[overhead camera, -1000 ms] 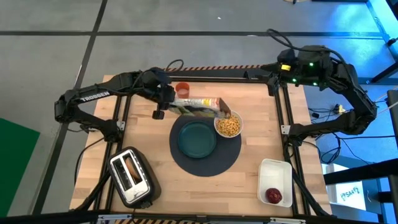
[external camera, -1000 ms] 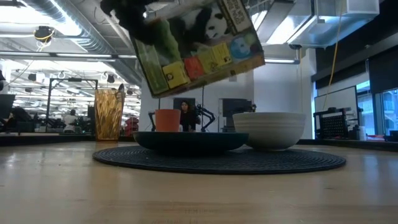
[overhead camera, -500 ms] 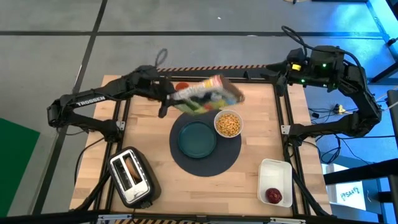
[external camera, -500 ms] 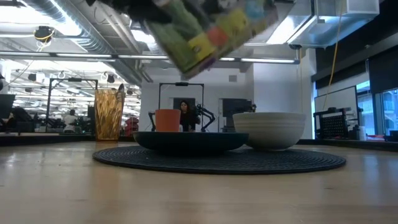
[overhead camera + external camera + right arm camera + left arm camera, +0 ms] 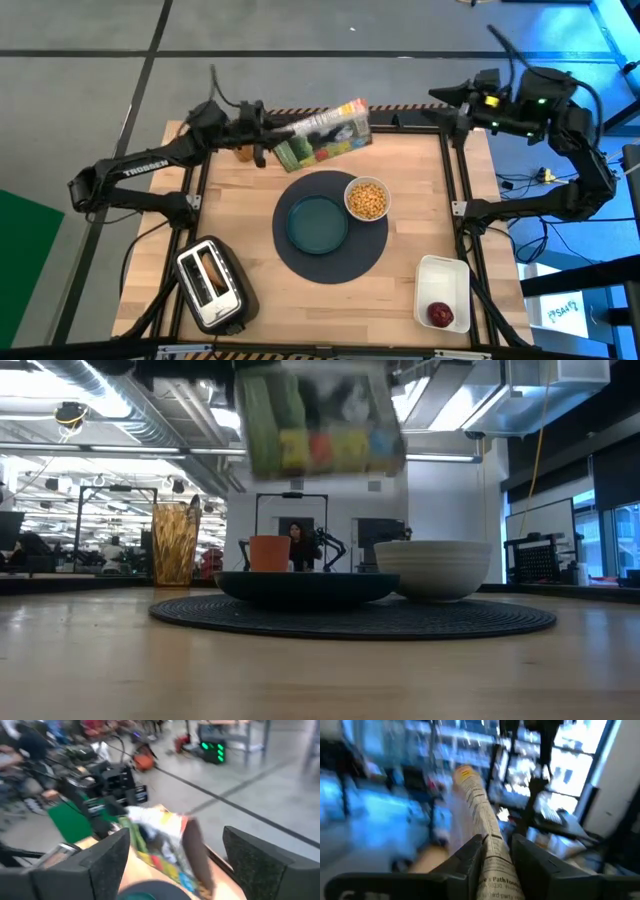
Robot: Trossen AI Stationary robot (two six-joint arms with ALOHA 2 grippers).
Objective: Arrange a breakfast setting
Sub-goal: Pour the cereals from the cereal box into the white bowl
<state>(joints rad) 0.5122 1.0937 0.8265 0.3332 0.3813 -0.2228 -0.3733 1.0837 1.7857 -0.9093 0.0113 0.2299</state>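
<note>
— What's the left arm up to?

— Its left gripper [image 5: 268, 148] is clamped on one end of a cereal box [image 5: 322, 134], held in the air over the far side of the table [image 5: 240, 240]. In the wrist view both fingers [image 5: 470, 857] pinch the thin edge of the box [image 5: 479, 815].

— Which way does the box lie?

— From above, its long axis runs left to right, tilted a little, the free end pointing right toward the far right corner. It looks close to level, not tipped down to pour.

— So the cereal's done?

— I'd say so. The bowl [image 5: 367, 199] on the right of the mat [image 5: 370, 250] is full of yellow cereal, touching or nearly touching the plate [image 5: 318, 222] at the mat's middle. My guess is the box is being carried off.

— And next?

— Find a bare patch at the far edge, clear of the cup [image 5: 268, 553] and glass [image 5: 175, 543], set the box down standing and let go. Then the red fruit [image 5: 440, 315], which sits in the tray [image 5: 432, 272] at the near right, well apart from the mat.

— The right arm?

— Waiting high over the far right corner. Right gripper [image 5: 450, 98] has its fingers [image 5: 102, 865] spread wide, nothing between them.

— The toaster?

— Near left [image 5: 211, 283], untouched, something brown in its slots. I can't spot a spoon.
</note>
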